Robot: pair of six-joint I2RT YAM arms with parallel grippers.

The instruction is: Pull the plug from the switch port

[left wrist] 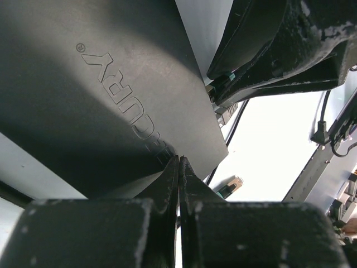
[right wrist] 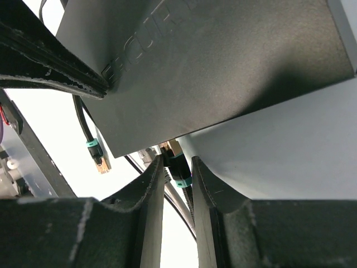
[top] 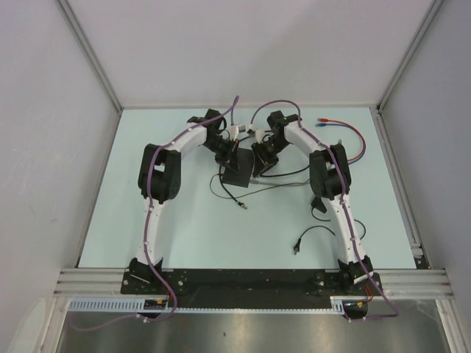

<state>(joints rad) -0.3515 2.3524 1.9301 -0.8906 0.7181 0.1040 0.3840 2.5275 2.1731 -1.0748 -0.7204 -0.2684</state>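
The switch [top: 239,173] is a flat matte-black box in the middle of the table, its embossed top filling the left wrist view [left wrist: 100,100]. My left gripper [left wrist: 179,158] is shut, its tips pressed down on the switch's top near one corner. My right gripper [right wrist: 177,158] is shut on the plug [right wrist: 181,171], a black plug with a teal band at the switch's socket edge. Its gold-coloured front end sits right at that edge. Whether it is still seated in the port I cannot tell. The right gripper's fingers [left wrist: 279,50] also show in the left wrist view.
A loose teal-banded plug [right wrist: 98,159] on a black lead lies beside the switch. A grey cable [top: 283,182] runs right from the switch. Red and blue leads [top: 346,132] curl at the back right. Another black lead [top: 302,241] lies near the right arm. Walls enclose three sides.
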